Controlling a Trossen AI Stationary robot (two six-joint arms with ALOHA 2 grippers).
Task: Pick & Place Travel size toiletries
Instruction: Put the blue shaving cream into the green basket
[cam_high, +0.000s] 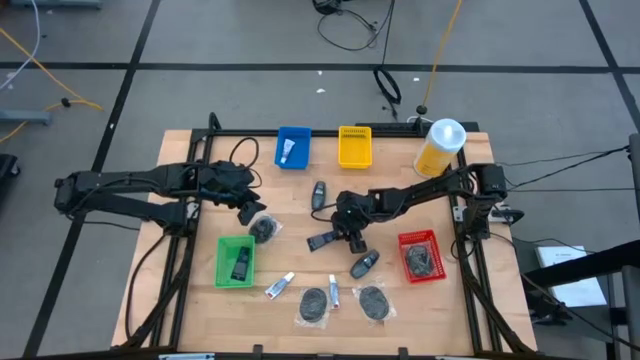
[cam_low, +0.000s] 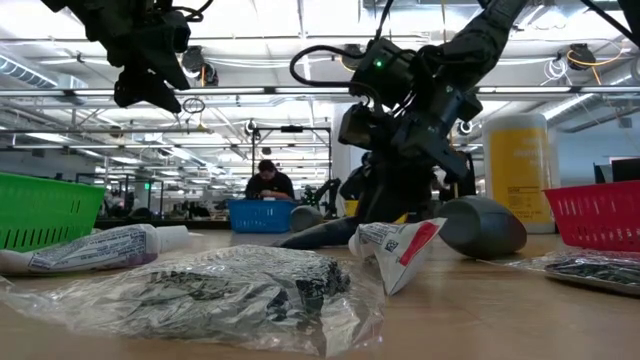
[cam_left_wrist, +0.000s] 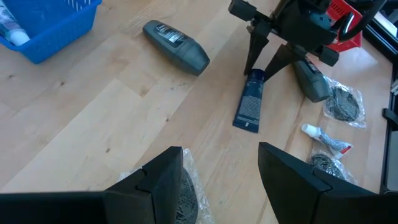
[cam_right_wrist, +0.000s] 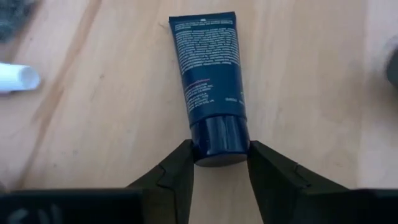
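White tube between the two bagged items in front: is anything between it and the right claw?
Nothing visible lies between them. But the right gripper is occupied, shut on the cap of a dark blue tube. The white tube lies free nearby; the left gripper hovers open by the green bin.

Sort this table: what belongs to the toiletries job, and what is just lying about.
Job:
small white squeeze tubes, two on the table, one in the blue plastic bin
dark blue squeeze tube, cap between the right gripper fingers

clear bags of black items
yellow bin, green bin, red bin

Lying about:
grey bottles
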